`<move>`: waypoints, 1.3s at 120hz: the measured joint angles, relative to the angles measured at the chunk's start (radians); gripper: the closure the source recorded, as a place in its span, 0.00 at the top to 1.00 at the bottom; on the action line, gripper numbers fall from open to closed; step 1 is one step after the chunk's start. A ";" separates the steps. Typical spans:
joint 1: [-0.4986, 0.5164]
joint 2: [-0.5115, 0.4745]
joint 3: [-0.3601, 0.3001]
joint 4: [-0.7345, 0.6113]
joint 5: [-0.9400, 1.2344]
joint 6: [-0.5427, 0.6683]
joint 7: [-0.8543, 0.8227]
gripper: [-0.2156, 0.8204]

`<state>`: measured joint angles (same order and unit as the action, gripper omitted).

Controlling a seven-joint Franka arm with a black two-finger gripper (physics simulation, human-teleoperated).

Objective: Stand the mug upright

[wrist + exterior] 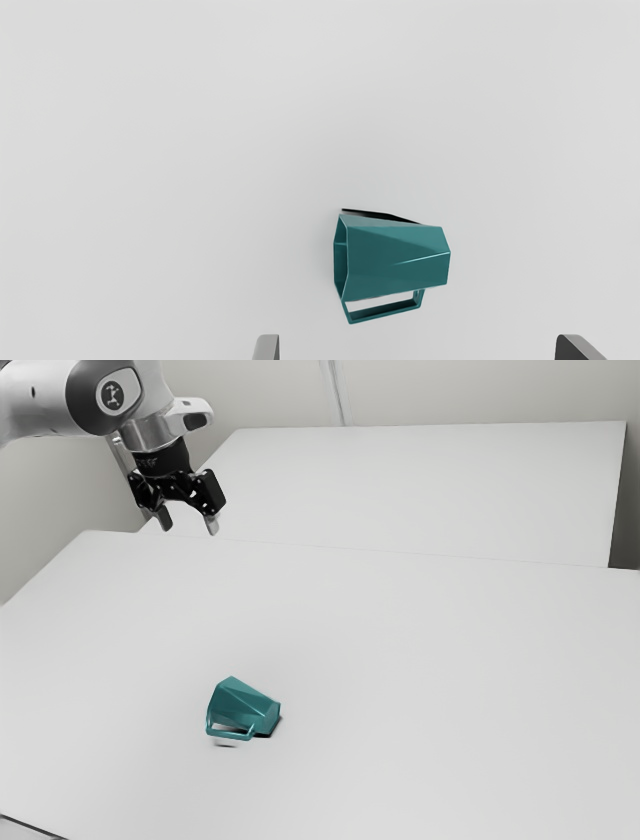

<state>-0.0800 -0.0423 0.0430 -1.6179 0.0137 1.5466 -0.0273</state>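
Lying on its side on the smooth white worktop (420,680), the teal, faceted, rigid-looking mug (400,255) is awaiting righting. The black two-finger hand (189,527) is hovering released and well apart from it, its fingers (267,347) standing wide with nothing between them.

Handling: the mug is appearing light and stiff, possibly ceramic or hard plastic; the material is not declaring itself. Its glossy flat walls are likely offering fair purchase, though sloping sides are risking a slip. The fingers are spacing themselves roughly along its length, so a quarter turn is seeming advisable for pinching opposite walls near mid-body. The thin angular handle (385,313) is looking a weaker hold, liable to let the body swing.

Views: the wrist view is exposing the hollow mouth (340,265) and the handle's opening, the handle projecting on the fingers' side. The exterior view is revealing the hand's height above the worktop and the closed base (269,718), which is facing the exterior view's right.
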 joint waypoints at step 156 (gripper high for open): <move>0.183 -0.207 0.006 -0.718 -0.564 0.505 0.564 0.79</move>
<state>0.1030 -0.2495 0.0491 -2.3362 -0.5508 2.0515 0.5362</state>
